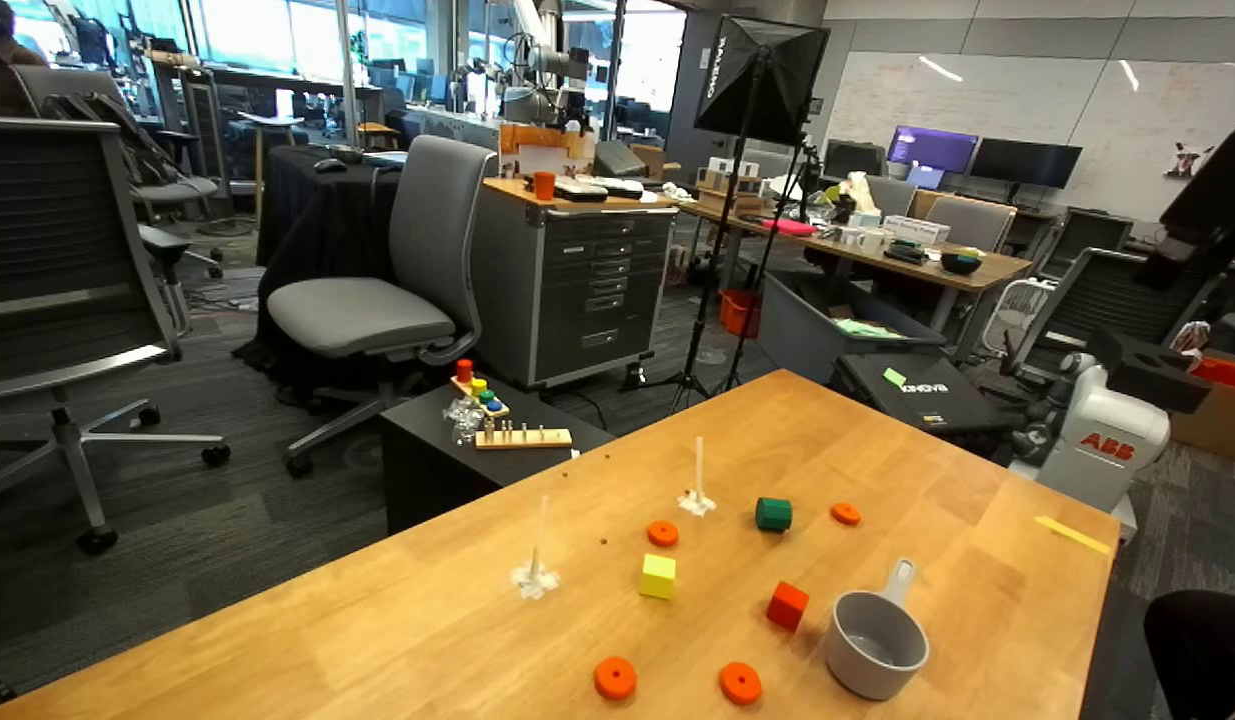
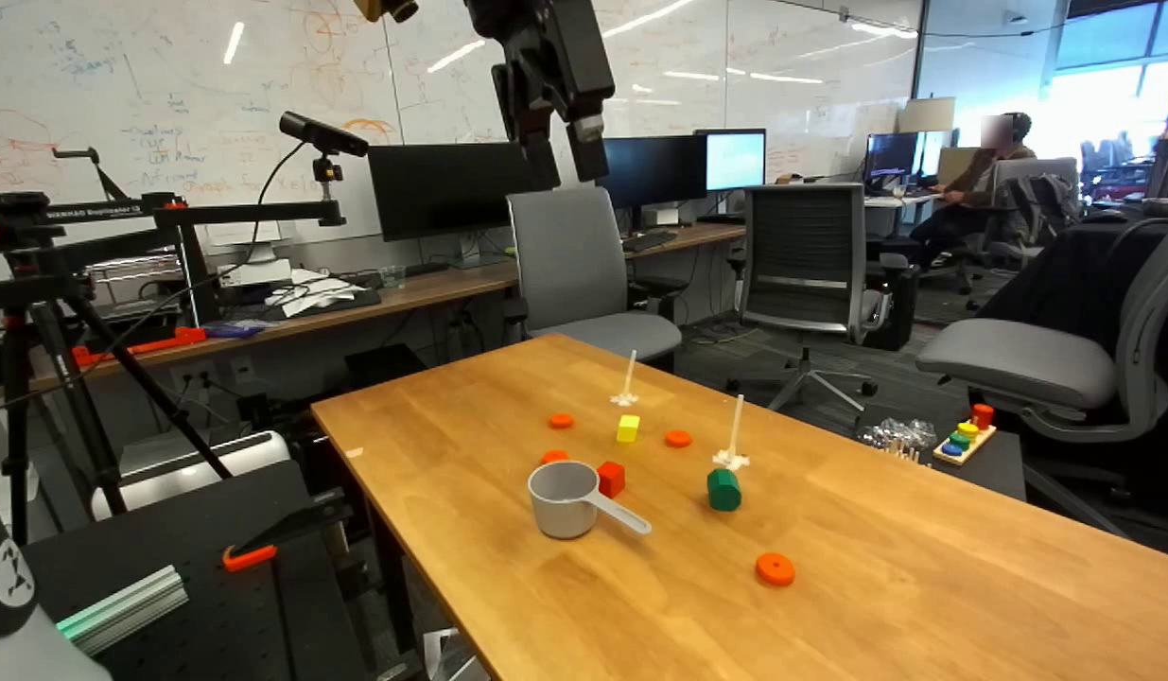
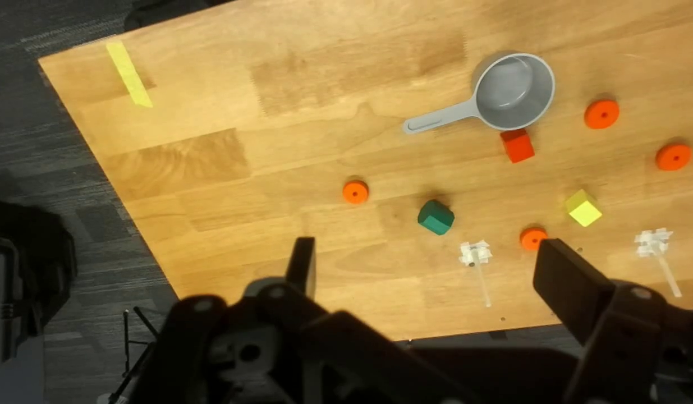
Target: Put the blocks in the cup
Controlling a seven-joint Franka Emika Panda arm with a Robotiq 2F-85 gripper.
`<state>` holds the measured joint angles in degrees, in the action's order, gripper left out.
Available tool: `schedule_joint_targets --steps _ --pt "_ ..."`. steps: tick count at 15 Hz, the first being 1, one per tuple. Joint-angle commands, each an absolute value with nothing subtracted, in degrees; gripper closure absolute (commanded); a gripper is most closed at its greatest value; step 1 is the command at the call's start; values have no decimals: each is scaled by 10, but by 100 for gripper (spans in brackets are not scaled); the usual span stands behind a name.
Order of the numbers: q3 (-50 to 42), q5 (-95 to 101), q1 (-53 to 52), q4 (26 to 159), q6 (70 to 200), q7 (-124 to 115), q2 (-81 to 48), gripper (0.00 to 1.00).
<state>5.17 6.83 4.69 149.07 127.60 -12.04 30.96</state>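
Spread wide and empty, the black two-fingered gripper should straddle the green faceted block squarely before releasing it low over the grey handled cup.

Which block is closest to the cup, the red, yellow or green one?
The red cube: it sits right beside the grey measuring cup, while the yellow cube and green prism lie farther off.
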Motion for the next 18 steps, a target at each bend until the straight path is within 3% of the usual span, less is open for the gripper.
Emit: schedule_joint_targets --steps 1,9,17,18 --pt "41 78 43 1446 1268 -94 255 0" --pt "62 201 35 1235 1261 -144 -11 0" --pt "38 229 -19 1032 1144 38 -197 0" --pt "36 208 -12 1099 1199 14 -157 0"
